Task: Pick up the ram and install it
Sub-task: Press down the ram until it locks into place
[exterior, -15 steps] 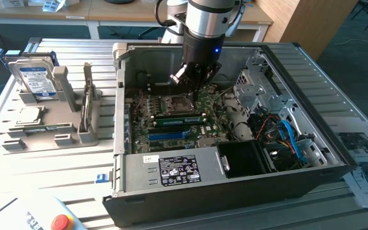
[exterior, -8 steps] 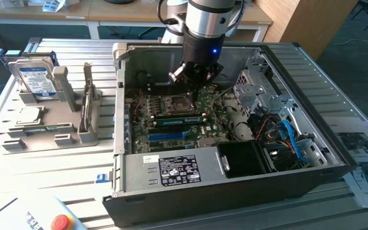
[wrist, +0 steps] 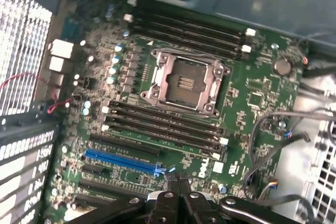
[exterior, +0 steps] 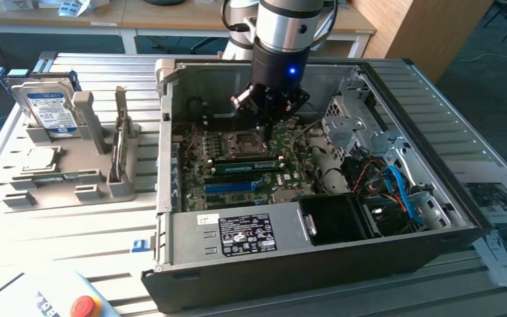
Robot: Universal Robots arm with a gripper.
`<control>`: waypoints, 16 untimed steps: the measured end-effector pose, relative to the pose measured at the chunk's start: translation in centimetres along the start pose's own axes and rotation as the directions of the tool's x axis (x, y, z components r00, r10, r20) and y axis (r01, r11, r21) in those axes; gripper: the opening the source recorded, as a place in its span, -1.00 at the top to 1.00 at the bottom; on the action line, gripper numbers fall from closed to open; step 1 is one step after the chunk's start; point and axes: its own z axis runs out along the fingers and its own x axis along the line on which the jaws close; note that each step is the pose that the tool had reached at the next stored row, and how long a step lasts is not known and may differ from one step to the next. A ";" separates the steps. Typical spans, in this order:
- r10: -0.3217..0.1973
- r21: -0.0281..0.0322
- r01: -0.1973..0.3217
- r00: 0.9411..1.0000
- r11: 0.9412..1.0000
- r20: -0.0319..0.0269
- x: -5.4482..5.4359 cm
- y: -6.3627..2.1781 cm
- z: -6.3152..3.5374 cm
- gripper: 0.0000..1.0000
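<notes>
The gripper point(exterior: 269, 105) hangs inside the case point(exterior: 465, 198) above the motherboard point(wrist: 252, 98) (CPU socket point(wrist: 185, 81) below); jaws pressed together, holding nothing visible.

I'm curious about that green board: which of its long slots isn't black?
The single blue slot; the other long slots, on both sides of the square socket, are all black.

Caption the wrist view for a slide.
Black gripper above a green motherboard: empty square silver processor socket, black memory slots, long blue slot.
</notes>
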 end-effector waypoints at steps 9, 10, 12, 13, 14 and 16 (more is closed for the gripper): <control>0.126 0.001 -0.126 0.992 0.992 -0.002 0.0 0.00 0.00 0.80; 0.126 0.001 -0.126 0.992 0.992 -0.002 0.0 0.00 0.00 0.80; 0.126 0.001 -0.126 0.992 0.992 -0.002 0.0 0.00 0.00 0.80; 0.127 0.001 -0.127 0.992 0.992 -0.002 0.0 0.00 0.00 0.80; 0.133 0.001 -0.133 0.991 0.991 -0.002 0.0 0.00 0.00 0.80; 0.154 0.001 -0.154 0.988 0.988 -0.002 0.0 0.00 0.00 0.80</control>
